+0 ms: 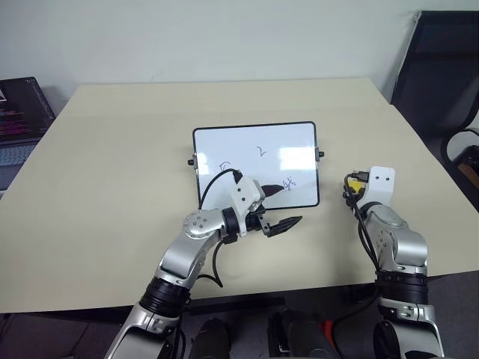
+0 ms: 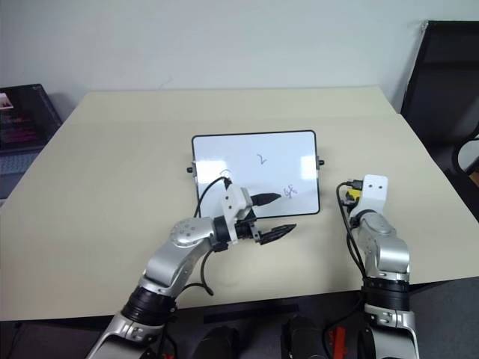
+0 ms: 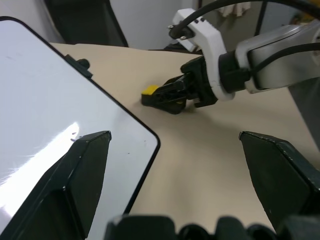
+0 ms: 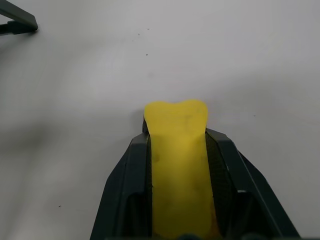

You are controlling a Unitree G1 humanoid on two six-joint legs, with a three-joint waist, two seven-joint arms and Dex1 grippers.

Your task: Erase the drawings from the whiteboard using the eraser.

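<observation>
The right fingers [image 4: 177, 165] clamp the eraser [image 4: 179, 165] (yellow, low over the table [image 1: 112, 149]), right of the whiteboard [image 1: 254, 153]. The left fingers [image 1: 278, 206] stand apart over its near edge, near the drawings [image 1: 290, 182].

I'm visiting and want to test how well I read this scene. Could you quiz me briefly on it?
1. True or false: the right tool has shut on the yellow eraser.
2. How many drawings remain on the whiteboard? A) none B) three C) six
3. Fill in: the left tool, hovering at the whiteboard's near edge, is ____ (open or shut).

Key: 1 true; 2 B; 3 open.
</observation>
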